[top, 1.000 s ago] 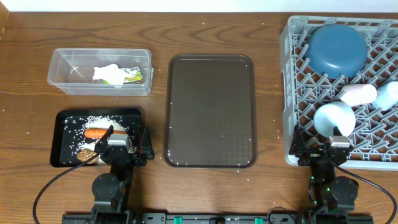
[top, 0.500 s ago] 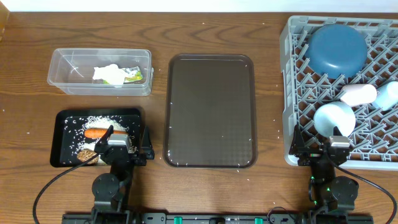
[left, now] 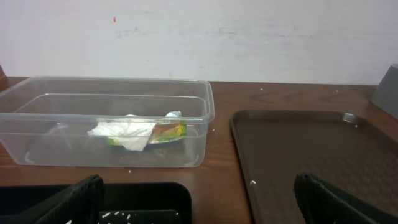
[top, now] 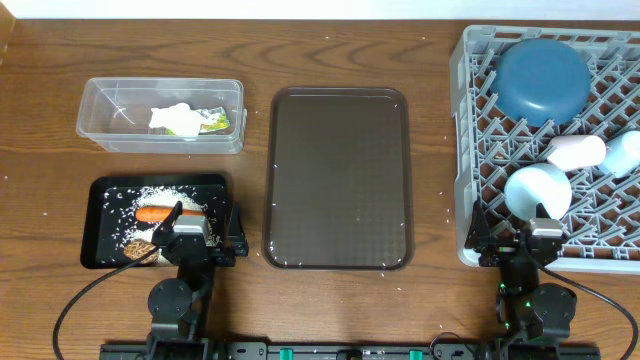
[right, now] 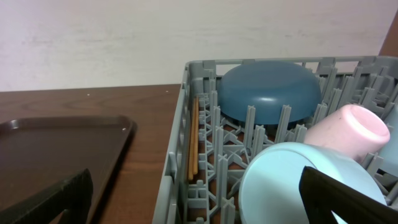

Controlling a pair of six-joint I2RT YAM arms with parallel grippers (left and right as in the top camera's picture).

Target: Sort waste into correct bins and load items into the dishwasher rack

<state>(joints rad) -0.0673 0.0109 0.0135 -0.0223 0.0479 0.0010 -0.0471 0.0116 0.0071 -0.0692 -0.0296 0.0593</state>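
Note:
The clear tub (top: 110,112) (left: 74,99) holds the crumpled wrapper (top: 185,120) (left: 134,132). In front of it the black tray (top: 100,250) (left: 149,196) carries the carrot (top: 155,213), loose rice (top: 160,196) and a brown lump (top: 140,247). The grey rack (top: 470,150) (right: 177,180) holds the dark-blue bowl (top: 542,80) (right: 267,93), pale-blue bowl (top: 535,188) (right: 286,180), pink cup (top: 577,152) (right: 348,127), light-blue cup (top: 627,152) and chopsticks (right: 194,137). My left gripper (top: 200,225) (left: 202,208) is open over the black tray's right end. My right gripper (top: 510,225) (right: 205,205) is open at the rack's front left corner. Both hold nothing.
A brown serving tray (top: 338,180) (left: 311,155) (right: 56,149) lies between the bins and the rack. A few rice grains dot the wooden table (top: 250,60). A pale wall stands behind the table.

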